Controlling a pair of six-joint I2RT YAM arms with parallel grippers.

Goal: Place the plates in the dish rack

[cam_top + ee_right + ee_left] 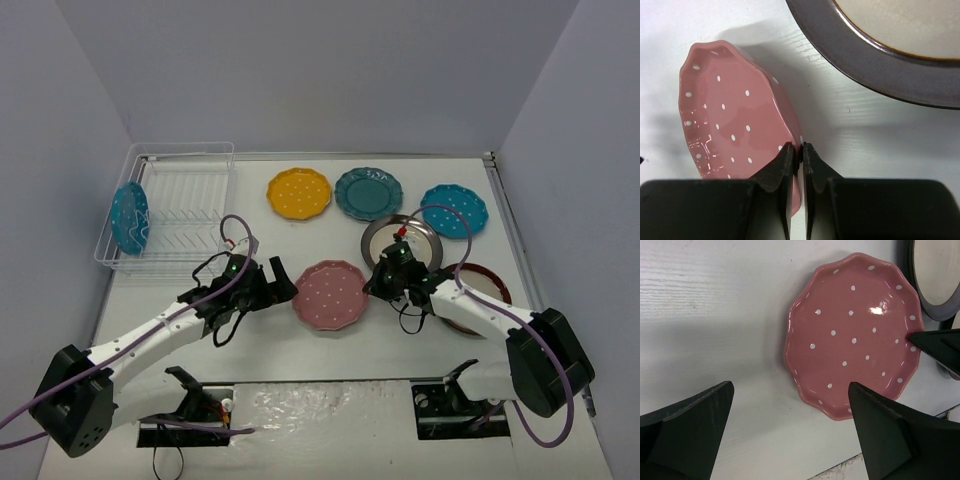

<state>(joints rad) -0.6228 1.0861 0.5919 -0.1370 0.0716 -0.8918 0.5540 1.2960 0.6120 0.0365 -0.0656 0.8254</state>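
The pink dotted plate (330, 295) is held up, tilted, over the table's middle, also in the left wrist view (855, 335) and the right wrist view (735, 120). My right gripper (797, 150) is shut on its right rim, seen from above at the plate's right edge (372, 283). My left gripper (288, 287) is open just left of the plate (790, 410), empty. A bright blue plate (130, 218) stands in the clear dish rack (190, 185). Yellow (299, 192), dark teal (368, 192) and bright blue (454, 209) plates lie at the back. Two dark-rimmed plates (385, 235) (490, 285) lie under my right arm.
The dark-rimmed plate (880, 45) sits close beside the pink plate's right side. The rack stands at the back left near the wall. Grey walls close in the table on three sides.
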